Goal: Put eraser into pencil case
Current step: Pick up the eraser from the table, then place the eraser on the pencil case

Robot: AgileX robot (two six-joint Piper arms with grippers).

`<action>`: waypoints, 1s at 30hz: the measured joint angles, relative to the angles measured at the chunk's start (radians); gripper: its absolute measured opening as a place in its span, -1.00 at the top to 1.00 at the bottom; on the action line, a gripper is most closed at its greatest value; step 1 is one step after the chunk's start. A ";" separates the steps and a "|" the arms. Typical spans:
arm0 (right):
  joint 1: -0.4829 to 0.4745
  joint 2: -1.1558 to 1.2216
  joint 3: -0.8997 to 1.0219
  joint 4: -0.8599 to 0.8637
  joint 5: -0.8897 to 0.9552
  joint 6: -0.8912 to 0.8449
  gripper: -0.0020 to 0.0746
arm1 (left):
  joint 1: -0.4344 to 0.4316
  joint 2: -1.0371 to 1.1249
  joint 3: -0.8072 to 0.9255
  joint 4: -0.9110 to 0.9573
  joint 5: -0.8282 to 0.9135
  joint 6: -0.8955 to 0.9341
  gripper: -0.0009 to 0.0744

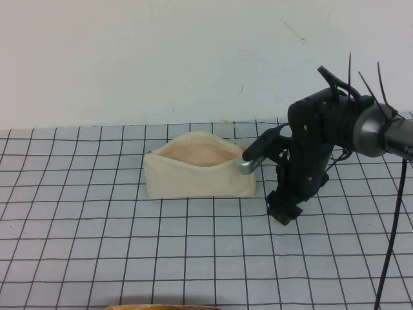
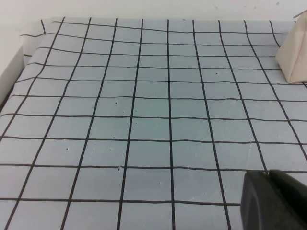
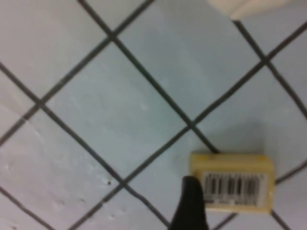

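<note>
The pencil case point(image 1: 199, 170) is a cream fabric pouch standing upright mid-table, its mouth gaping to show peach lining. Its end also shows in the left wrist view point(image 2: 295, 55), and a corner in the right wrist view point(image 3: 249, 5). The eraser point(image 3: 232, 188), a small tan block with a barcode label, lies flat on the grid mat. My right gripper point(image 1: 284, 212) points down just above the mat to the right of the pouch. One dark finger point(image 3: 190, 208) stands at the eraser's edge; the other is out of view. My left gripper point(image 2: 274, 201) is shut and empty, well above bare mat.
The table is covered by a pale mat with a black grid point(image 1: 97, 226). A white wall point(image 1: 129, 58) rises behind it. A tan rim point(image 1: 161, 307) shows at the front edge. The right arm's cables point(image 1: 393, 245) hang at the far right.
</note>
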 joint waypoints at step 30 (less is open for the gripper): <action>-0.006 -0.048 -0.178 0.110 0.212 -0.093 0.15 | 0.000 0.000 0.000 0.000 0.000 0.000 0.98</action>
